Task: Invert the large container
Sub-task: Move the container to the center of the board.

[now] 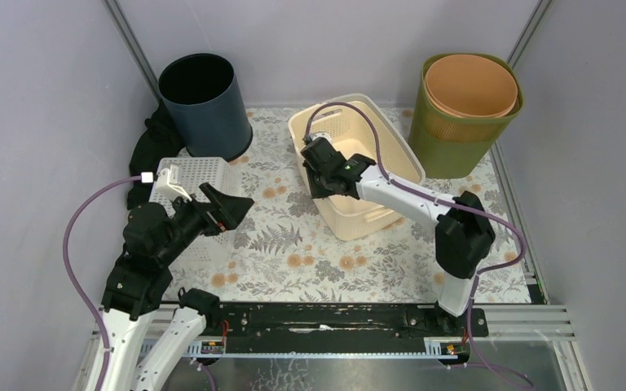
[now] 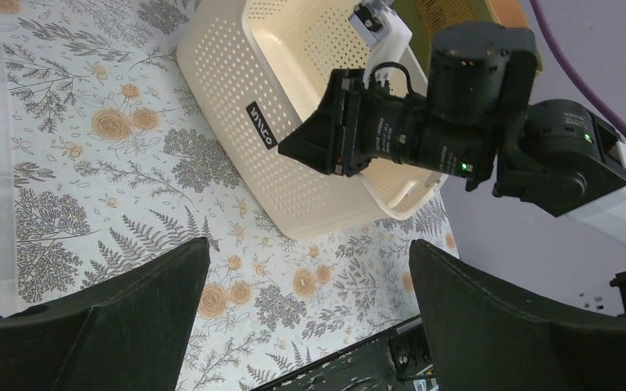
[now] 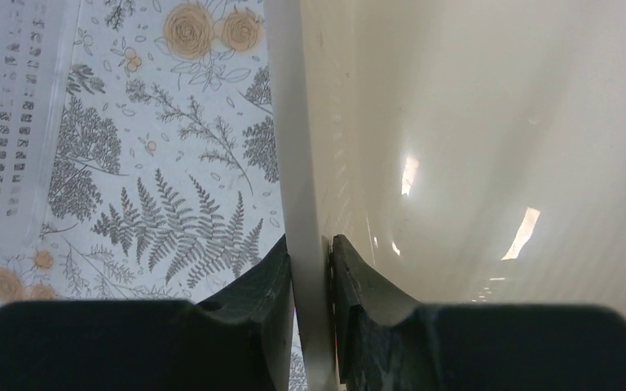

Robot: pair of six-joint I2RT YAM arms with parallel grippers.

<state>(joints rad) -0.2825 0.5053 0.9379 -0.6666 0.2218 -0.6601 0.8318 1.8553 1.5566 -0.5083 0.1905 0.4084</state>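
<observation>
The large container is a cream perforated basket [image 1: 363, 218] standing at the middle of the flowered mat with its opening up. My right gripper [image 1: 319, 184] is shut on the basket's left rim, one finger inside and one outside. In the right wrist view the rim wall [image 3: 310, 163] runs straight down between the closed fingers of my right gripper [image 3: 311, 262]. My left gripper [image 1: 232, 210] is open and empty, left of the basket and apart from it. In the left wrist view, my left gripper [image 2: 310, 285] faces the basket [image 2: 236, 106] and the right gripper [image 2: 314, 151] on its rim.
A dark blue bin [image 1: 202, 104] stands at the back left with black cloth [image 1: 151, 147] beside it. A green bin [image 1: 456, 138] with an orange bin [image 1: 469, 85] inside stands at the back right. A white perforated tray [image 1: 191, 175] lies under my left arm.
</observation>
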